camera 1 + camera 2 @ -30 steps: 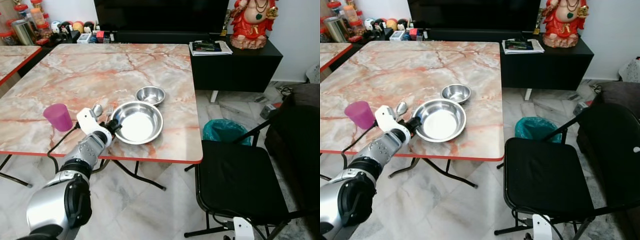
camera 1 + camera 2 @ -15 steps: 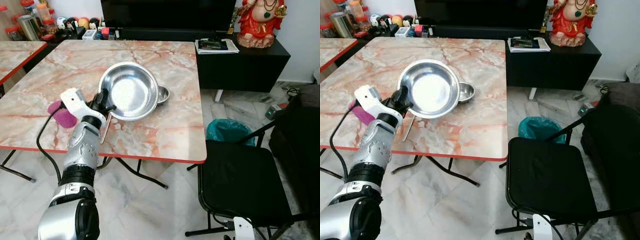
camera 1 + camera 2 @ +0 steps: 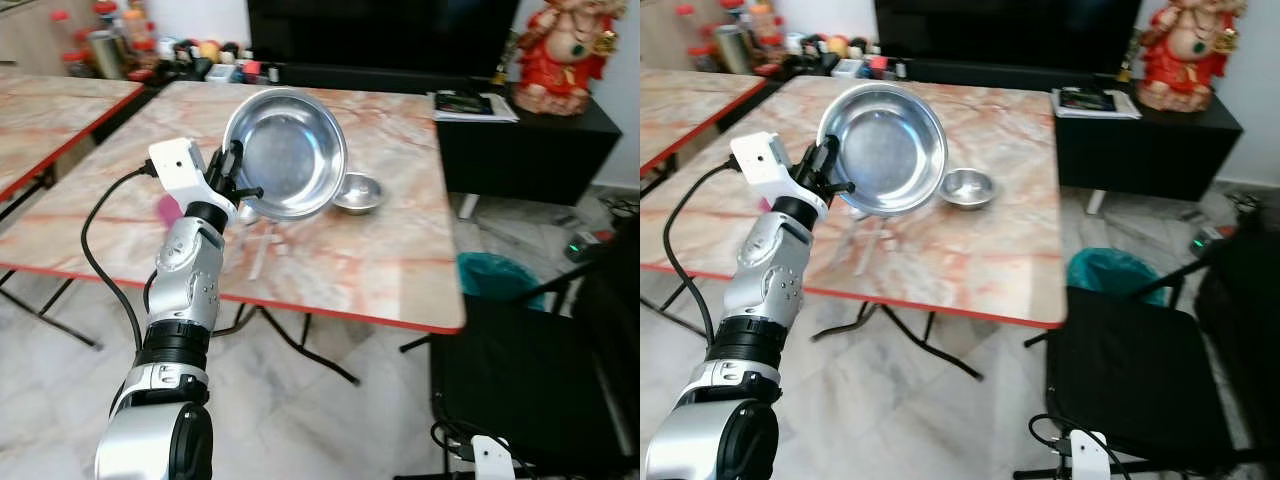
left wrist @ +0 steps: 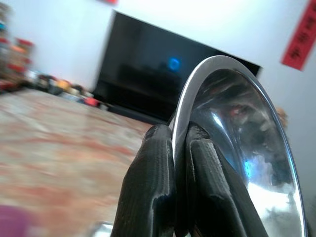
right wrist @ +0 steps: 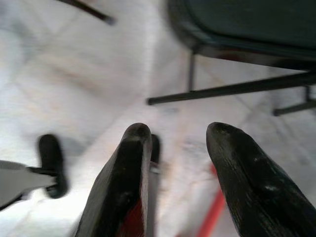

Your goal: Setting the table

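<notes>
The left hand (image 3: 232, 182) is raised above the near side of the marble worktop (image 3: 350, 255), its two black fingers (image 4: 153, 182) pressed together on the rim of a large steel bowl (image 3: 287, 150). The bowl is held clear of the worktop and tipped up on edge, its hollow side facing the camera and showing nothing inside. Just beside it, to the right, a small steel bowl (image 3: 358, 192) sits on the worktop; nothing can be made out in it. A fork (image 3: 258, 252) lies flat on the worktop below the raised bowl, and a pink cup (image 3: 168, 209) peeks out behind the left forearm. The right hand (image 5: 180, 173) hangs low over the floor near a black chair (image 3: 1140, 375), its fingers spread apart and holding nothing.
</notes>
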Controlling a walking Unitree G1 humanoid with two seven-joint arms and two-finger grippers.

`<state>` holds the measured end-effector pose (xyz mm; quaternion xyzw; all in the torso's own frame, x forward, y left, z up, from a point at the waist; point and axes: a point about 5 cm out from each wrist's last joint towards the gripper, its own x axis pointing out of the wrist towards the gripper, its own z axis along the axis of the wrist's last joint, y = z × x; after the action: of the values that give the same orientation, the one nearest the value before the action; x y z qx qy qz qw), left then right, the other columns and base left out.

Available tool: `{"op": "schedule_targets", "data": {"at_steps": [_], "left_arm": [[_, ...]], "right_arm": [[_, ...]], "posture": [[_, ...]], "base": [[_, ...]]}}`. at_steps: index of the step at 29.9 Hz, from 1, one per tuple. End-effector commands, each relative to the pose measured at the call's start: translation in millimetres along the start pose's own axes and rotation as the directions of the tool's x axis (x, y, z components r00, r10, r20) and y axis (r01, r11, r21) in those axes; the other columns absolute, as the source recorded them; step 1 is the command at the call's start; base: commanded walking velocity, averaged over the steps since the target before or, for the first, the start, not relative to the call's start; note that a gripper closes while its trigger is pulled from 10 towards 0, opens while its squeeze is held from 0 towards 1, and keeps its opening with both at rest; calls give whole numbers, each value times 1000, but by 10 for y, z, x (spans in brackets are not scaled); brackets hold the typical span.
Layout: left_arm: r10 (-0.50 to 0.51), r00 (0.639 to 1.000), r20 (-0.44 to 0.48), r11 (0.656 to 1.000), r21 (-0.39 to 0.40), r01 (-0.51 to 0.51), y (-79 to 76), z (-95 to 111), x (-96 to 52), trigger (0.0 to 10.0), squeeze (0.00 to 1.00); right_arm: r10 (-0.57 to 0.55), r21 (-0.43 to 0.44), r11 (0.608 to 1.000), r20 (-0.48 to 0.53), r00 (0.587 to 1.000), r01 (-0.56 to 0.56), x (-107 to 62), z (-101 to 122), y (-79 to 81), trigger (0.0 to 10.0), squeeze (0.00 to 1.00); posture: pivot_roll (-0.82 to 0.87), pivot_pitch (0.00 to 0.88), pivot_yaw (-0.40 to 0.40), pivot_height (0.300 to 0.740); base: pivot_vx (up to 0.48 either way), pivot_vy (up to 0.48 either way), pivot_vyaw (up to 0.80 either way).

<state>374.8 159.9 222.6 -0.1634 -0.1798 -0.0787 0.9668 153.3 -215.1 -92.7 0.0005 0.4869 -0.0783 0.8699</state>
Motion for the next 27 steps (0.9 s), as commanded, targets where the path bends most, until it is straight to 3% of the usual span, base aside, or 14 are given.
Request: {"op": "schedule_targets", "data": {"at_steps": [1,6,8,18,27], "left_arm": [[-4,999,39,1000,21,3,-36,80,9,10000,0],[12,999,41,999,43,-13,-5,99,-8,10000,0],[1,999,35,996,87,-4,-19,101,-11,10000,0],[-2,999,44,996,87,-2,-48,134,0,10000,0],[28,998,53,994,104,-34,27,174,-29,10000,0]], "right_arm": [[-8,4,1000,3,1000,8,-4,-13,-15,10000,0],[-6,5,1000,6,1000,6,-5,-15,-10,10000,0],[3,3,1000,12,1000,-3,-5,-7,-6,10000,0],[-4,14,1000,15,1000,3,-3,5,-10,10000,0],[11,12,1000,8,1000,-11,1,12,4,10000,0]], "posture": [[-3,0,-8,740],[3,0,-4,740],[4,0,-3,740],[7,0,-9,740],[16,0,-14,740]], "base": [[0,480,0],[0,480,0],[0,480,0],[0,480,0],[0,480,-78]]}}
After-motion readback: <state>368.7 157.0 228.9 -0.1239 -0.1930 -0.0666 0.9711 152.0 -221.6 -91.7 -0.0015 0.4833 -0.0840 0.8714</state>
